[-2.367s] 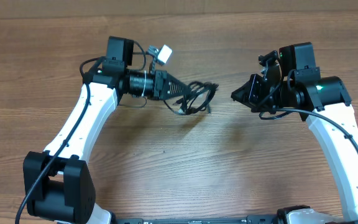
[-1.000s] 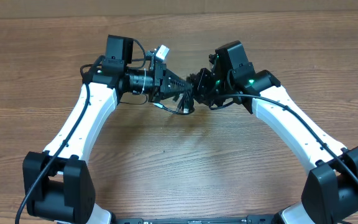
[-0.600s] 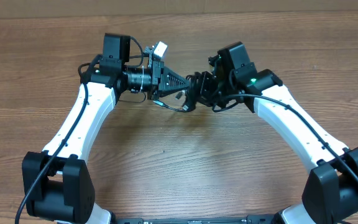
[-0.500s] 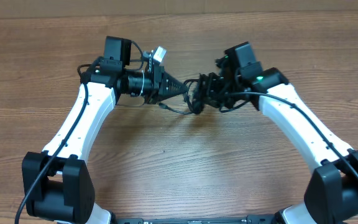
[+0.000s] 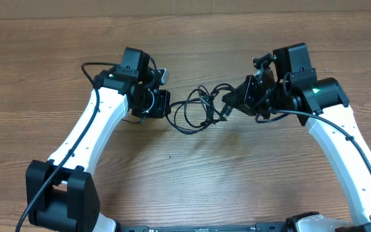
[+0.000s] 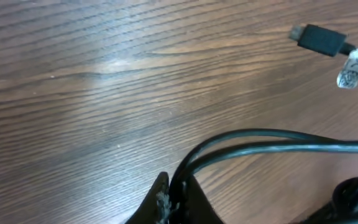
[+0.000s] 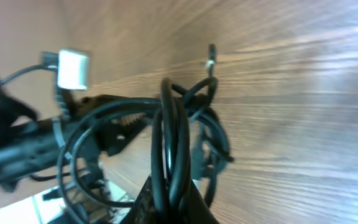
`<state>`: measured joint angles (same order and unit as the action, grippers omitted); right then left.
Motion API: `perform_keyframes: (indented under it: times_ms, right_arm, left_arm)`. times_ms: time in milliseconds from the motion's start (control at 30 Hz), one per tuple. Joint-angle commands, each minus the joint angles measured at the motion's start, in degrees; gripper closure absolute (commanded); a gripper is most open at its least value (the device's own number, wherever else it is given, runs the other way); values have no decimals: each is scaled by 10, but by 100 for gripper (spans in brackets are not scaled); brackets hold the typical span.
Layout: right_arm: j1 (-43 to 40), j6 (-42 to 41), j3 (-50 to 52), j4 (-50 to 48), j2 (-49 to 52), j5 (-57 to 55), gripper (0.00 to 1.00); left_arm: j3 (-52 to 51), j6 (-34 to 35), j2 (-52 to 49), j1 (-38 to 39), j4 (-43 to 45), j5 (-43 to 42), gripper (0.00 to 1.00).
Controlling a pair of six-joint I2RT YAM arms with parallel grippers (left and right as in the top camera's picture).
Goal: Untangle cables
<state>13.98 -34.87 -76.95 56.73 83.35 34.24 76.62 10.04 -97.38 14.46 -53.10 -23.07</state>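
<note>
The cables [image 5: 195, 109] are thin black wires, drawn out in loose loops above the wooden table between my two grippers. My left gripper [image 5: 166, 106] is shut on strands at the tangle's left end. In the left wrist view its jaws [image 6: 173, 200] pinch two strands [image 6: 272, 140] that run off to the right, and a black plug [image 6: 319, 38] with a white tag hangs beyond. My right gripper [image 5: 227, 102] is shut on the right end. The right wrist view shows the right gripper [image 7: 169, 202] clamped on several strands of the looped cables [image 7: 179, 124].
The wooden table [image 5: 192, 180] lies under both arms. A pale strip [image 5: 185, 8] runs along its far edge. The left arm [image 7: 23, 149] with a white tag [image 7: 73, 68] shows behind the loops in the right wrist view.
The right gripper has closed on the bundle and pulled back to the right. The left gripper has drawn back left and tipped downward. The tight clump has opened into loose loops between them.
</note>
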Motion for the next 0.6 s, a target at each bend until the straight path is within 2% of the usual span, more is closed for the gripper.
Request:
perform_keyframes:
  times_ms: [0,100,167,200,300,400,567]
  right_arm:
    - [-17,22,-20,15,-18,-78,96]
    - [-16,22,-20,21,-18,-79,96]
    - [-8,22,-20,21,-18,-83,96]
    - [-3,22,-20,22,-18,-90,96]
    - [28,15,-20,26,-18,-148,96]
    - [48,-14,-20,30,-16,-202,96]
    - [63,-90,-20,34,-12,-232,96]
  left_arm:
    - [-1,10,3,-14,-2,93,81]
    - [-1,11,3,-14,7,35,62]
    - [-1,8,3,-14,29,-58,48]
    - [-1,4,3,-14,37,-93,44]
    - [-1,2,3,-13,57,-192,41]
    - [-1,2,3,-13,75,-254,39]
    - [-1,2,3,-13,90,-279,36]
